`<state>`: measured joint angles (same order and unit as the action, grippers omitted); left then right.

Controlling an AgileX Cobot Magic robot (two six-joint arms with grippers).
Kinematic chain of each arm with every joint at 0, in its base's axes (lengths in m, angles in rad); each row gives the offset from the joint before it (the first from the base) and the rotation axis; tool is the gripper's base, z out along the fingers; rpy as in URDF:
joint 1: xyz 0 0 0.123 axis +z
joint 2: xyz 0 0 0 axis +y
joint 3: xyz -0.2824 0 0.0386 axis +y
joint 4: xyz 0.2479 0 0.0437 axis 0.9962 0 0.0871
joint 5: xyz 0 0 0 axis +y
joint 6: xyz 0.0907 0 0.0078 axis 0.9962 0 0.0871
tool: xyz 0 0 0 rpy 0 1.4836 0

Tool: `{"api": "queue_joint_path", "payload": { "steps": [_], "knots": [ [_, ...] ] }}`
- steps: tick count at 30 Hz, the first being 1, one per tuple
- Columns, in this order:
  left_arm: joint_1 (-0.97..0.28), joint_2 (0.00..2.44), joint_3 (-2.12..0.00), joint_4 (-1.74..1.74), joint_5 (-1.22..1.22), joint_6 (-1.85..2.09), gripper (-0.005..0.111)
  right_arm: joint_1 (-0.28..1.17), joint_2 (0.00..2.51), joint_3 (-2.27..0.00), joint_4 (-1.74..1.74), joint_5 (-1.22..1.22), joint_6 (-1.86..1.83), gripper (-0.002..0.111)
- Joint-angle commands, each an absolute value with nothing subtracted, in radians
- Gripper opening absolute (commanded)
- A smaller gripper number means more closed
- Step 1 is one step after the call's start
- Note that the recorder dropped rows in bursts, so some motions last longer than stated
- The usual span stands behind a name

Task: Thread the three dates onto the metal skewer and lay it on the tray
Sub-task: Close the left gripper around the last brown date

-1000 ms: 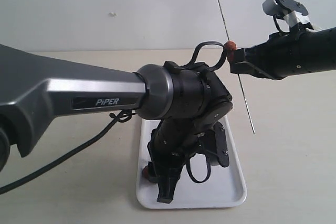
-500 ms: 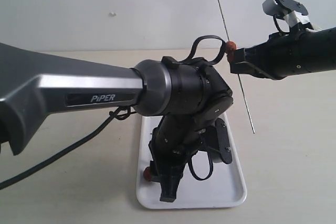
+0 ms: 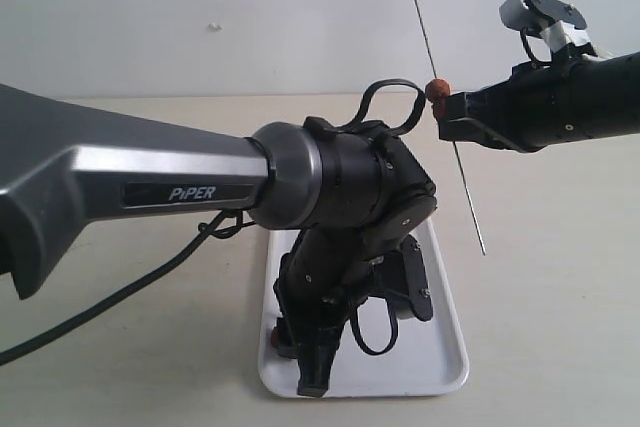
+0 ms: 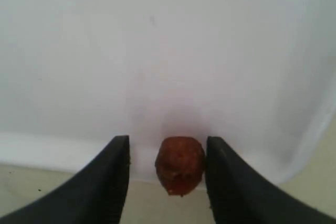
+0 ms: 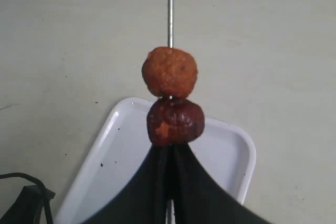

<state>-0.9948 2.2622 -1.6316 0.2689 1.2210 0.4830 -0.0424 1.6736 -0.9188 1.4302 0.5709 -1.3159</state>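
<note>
Down at the tray, the left jaws stand released, one finger (image 4: 113, 182) on either side of a loose date (image 4: 180, 166) that lies by the rim of the tray (image 4: 157, 51), with a gap showing on one side. In the exterior view the left arm (image 3: 150, 182) enters from nine o'clock and bends toward six over the tray.

The right jaws are clenched on the metal skewer (image 5: 170, 3). Two dates are threaded just beyond their tips, one (image 5: 175, 121) touching the tips and the other (image 5: 169, 72) stacked against it. The right arm (image 3: 560, 112) reaches in from three o'clock, holding the skewer in the air above the bench (image 3: 560, 327), nearly twelve-to-six, its lower end leaning toward five.

Counted: three dates, one skewer, one white tray. The left arm reads "PiPER".
</note>
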Motion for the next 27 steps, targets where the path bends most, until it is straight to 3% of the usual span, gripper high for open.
{"api": "queue_joint_path", "payload": {
  "steps": [1,27],
  "knots": [
    [-0.998,2.253,-1.626,0.277,1.221,0.459,0.046,-0.046,1.675,-0.925,1.429,0.577,-1.325,0.0],
    [-0.997,2.253,-1.594,0.273,1.221,0.433,0.042,-0.046,1.675,-0.925,1.429,0.577,-1.335,0.0]
  ]
}}
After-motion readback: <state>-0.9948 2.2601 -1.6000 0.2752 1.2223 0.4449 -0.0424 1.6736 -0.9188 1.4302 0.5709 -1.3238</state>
